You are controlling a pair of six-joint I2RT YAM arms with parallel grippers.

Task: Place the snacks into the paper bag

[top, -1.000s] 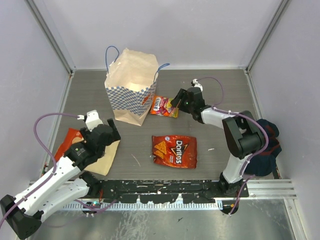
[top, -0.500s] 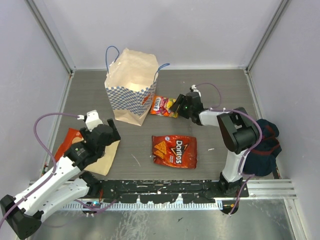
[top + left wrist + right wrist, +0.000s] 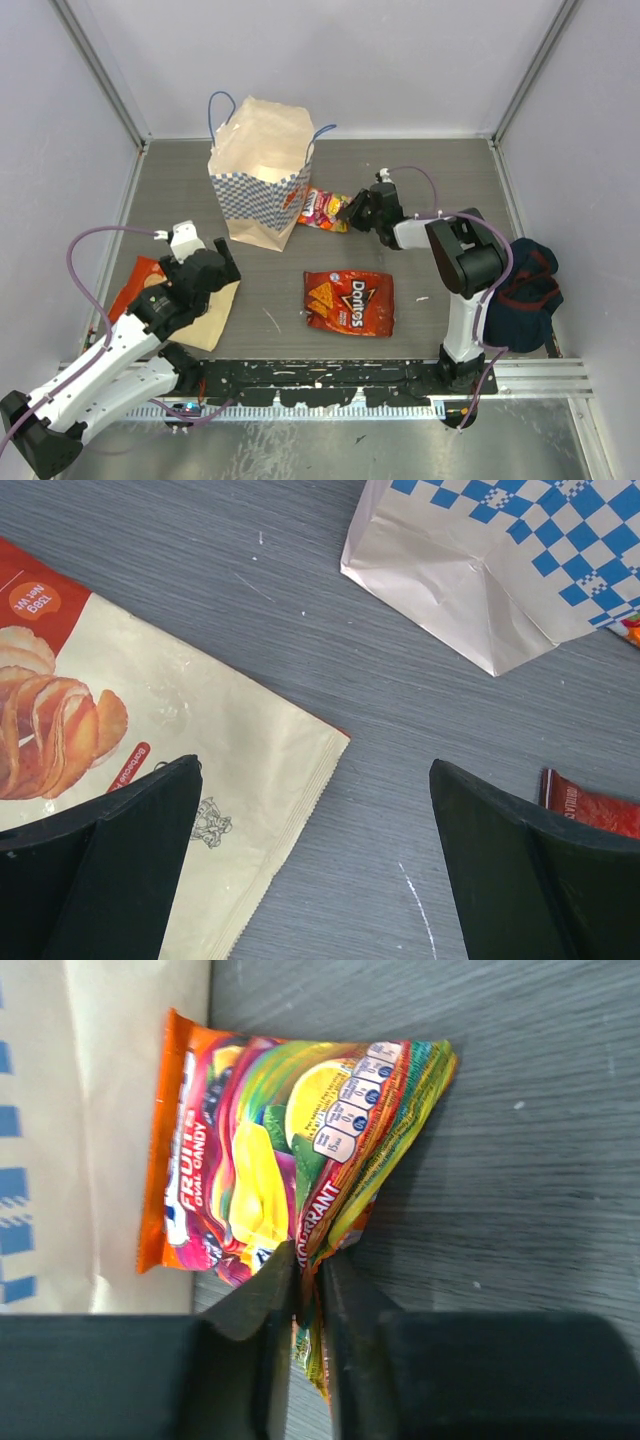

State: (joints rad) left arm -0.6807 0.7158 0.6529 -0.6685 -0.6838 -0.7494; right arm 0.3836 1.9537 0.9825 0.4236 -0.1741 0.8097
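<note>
The tan paper bag [image 3: 262, 165] stands upright at the back left, its checked band [image 3: 520, 550] facing the left wrist view. A pink-yellow candy pack [image 3: 322, 208] lies against the bag's right foot. My right gripper [image 3: 352, 212] is shut on the near edge of that candy pack [image 3: 255, 1150], which is pinched and folded between the fingers [image 3: 270, 1300]. A red Doritos bag [image 3: 349, 301] lies flat mid-table. My left gripper [image 3: 315, 770] hangs open over the corner of a cream and red chip packet [image 3: 190, 710], holding nothing.
A dark navy cloth bag [image 3: 525, 290] sits at the right edge beside the right arm's base. Grey walls close in the table on three sides. A corner of the Doritos bag [image 3: 590, 805] shows by my left gripper's right finger.
My right gripper moved left and down to the candy pack and closed on its edge, pushing the pack a little toward the paper bag. The left arm stayed still.
</note>
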